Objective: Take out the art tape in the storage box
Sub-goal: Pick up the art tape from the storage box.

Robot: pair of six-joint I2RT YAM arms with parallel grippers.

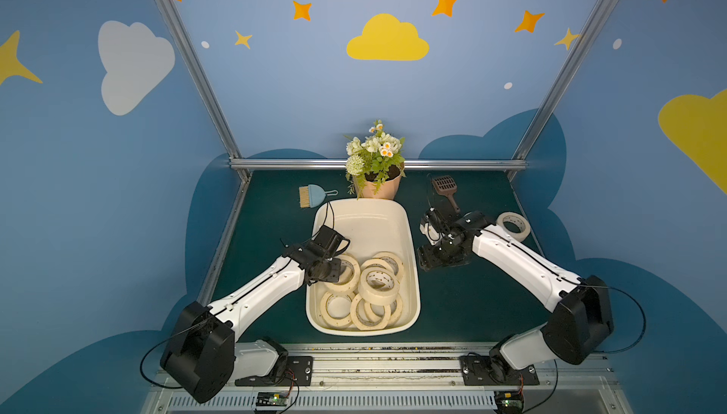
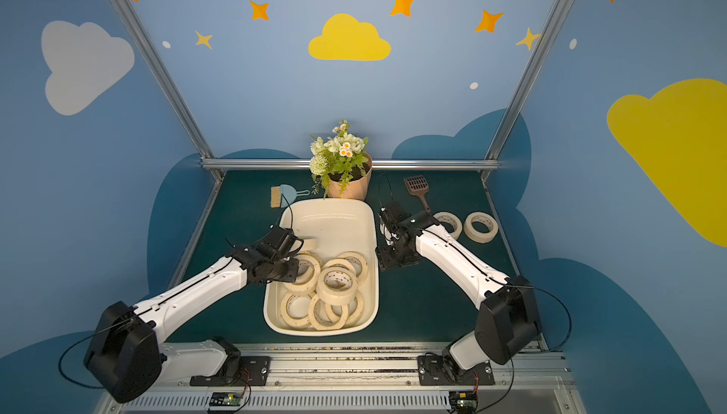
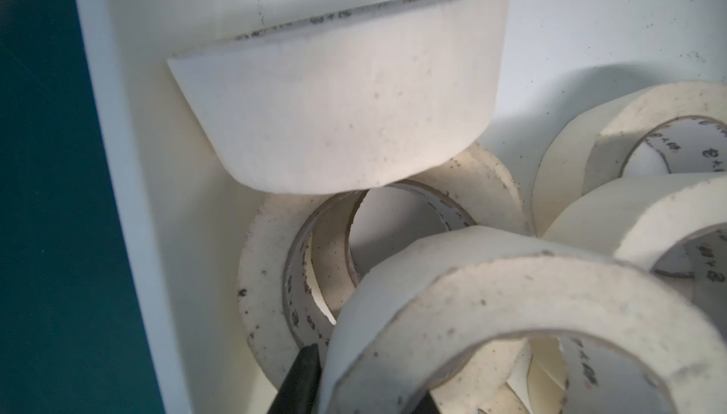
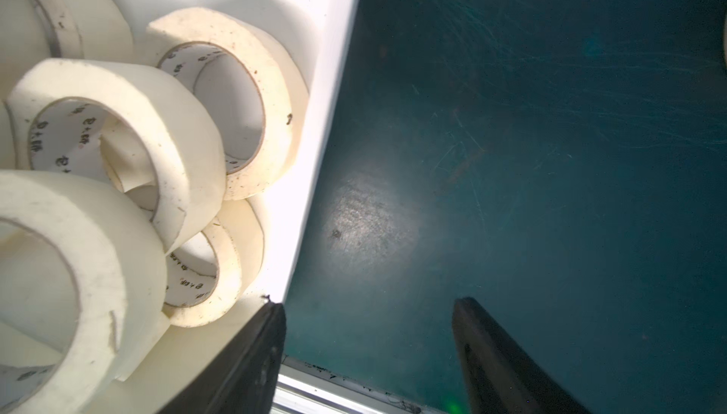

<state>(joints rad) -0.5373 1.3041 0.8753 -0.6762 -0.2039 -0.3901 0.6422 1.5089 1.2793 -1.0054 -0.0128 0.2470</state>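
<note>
Toward the near end of the storage box (image 1: 366, 229), which sits lengthwise at the middle of the bench (image 1: 452, 305), the art tape (image 1: 373, 298) lies heaped: cream rings flat, tilted and overlapping, while the far half of the box floor is bare. One roll (image 3: 511, 305) rises off the heap by the box's left wall, and the left gripper (image 3: 364, 391) has it. In the left wrist view one dark fingertip (image 3: 299, 376) shows outside the ring and the other inside it, pressed together on the ring's wall. The next move rests on that relation, as I judge it. The roll is held by one side of its rim with its hole tilted upward. The rest of the ring reaches away from the fingers, over a flat roll (image 3: 263, 274) beneath and toward a roll standing on edge (image 3: 334, 89) against the left wall. A straight lift looks called for before any sideways travel over that wall, since the free side could catch its neighbours. The right gripper (image 4: 373, 353) hangs outside the box, over bare bench just beside the right wall, with its fingers spread and nothing between them. The rolls nearest it (image 4: 275, 77) lie just inside that wall. Two more rolls (image 2: 482, 238) are out on the bench near its right edge. A flower pot (image 1: 379, 189), a small blue brush (image 1: 310, 195) and a brown scoop (image 1: 443, 184) stand along the far edge.
</note>
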